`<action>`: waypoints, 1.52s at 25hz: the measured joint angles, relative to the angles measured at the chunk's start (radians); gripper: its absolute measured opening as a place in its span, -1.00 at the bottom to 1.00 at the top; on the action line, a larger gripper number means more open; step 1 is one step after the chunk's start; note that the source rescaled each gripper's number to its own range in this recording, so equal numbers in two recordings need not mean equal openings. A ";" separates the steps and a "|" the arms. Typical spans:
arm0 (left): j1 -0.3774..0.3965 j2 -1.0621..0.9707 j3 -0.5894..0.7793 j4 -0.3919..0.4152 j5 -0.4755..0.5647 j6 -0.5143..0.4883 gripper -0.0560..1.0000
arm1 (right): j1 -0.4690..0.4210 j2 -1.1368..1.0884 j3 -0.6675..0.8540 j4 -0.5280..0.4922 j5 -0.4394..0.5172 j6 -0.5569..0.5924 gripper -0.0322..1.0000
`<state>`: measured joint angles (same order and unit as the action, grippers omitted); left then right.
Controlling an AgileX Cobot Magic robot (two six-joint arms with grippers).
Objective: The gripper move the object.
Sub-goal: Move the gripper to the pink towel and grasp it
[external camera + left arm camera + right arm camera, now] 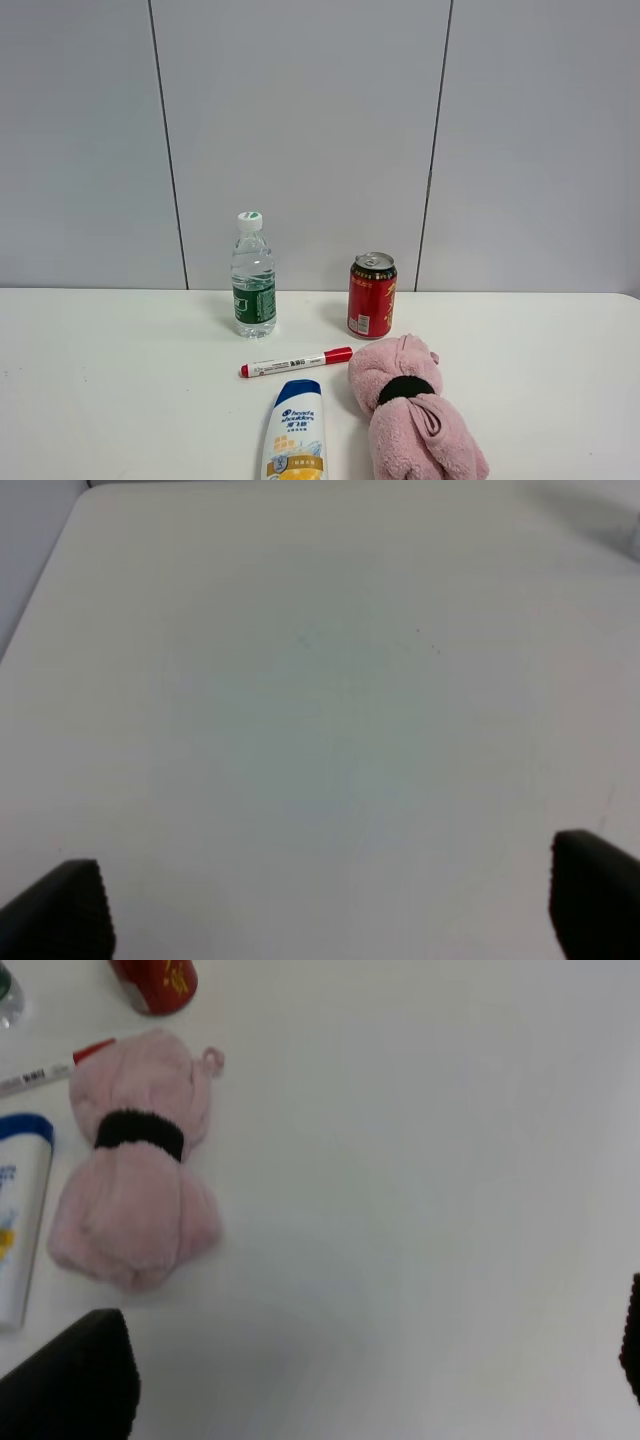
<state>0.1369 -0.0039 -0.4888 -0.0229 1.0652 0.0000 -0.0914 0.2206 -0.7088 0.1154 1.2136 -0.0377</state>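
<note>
— While the desk (120, 380) carries everything, where does the towel (415, 415) lie?

— Lower right of centre in the high view. It lies flat and runs from just below the can (372, 296) down to the bottom edge of the frame. A black band (405, 390) cinches its middle.

— What sits around it?

— The shampoo (295, 435) lies just beside it on the left, blue cap pointing up the frame, its lower part cut off by the bottom edge. The pen (295, 364) lies crosswise above the shampoo. Its red cap reaches the towel's upper end, though I cannot tell if they touch. The can stands upright just behind the towel. The bottle (254, 276) stands upright left of the can, near mid-frame.

— And the fingers?

— The left fingers (62, 915) are spread wide over bare desk, released. The right fingers (75, 1380) are released too, set wide apart, one of them only a sliver at the frame edge. In the right wrist view the towel lies ahead of them, apart from both, with a small loop (212, 1058) at its end by the can.
</note>
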 joint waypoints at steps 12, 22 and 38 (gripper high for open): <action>0.000 0.000 0.000 0.000 0.000 0.000 1.00 | 0.000 0.445 -0.299 0.176 0.009 -0.024 1.00; 0.000 0.000 0.000 0.000 0.000 0.000 1.00 | 0.207 0.690 -0.301 0.316 -0.083 -0.147 1.00; 0.000 0.000 0.000 0.000 0.000 0.000 1.00 | 0.446 0.832 -0.301 0.322 -0.254 -0.108 1.00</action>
<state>0.1369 -0.0039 -0.4888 -0.0229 1.0652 0.0000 0.3541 1.0522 -1.0098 0.4375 0.9592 -0.1461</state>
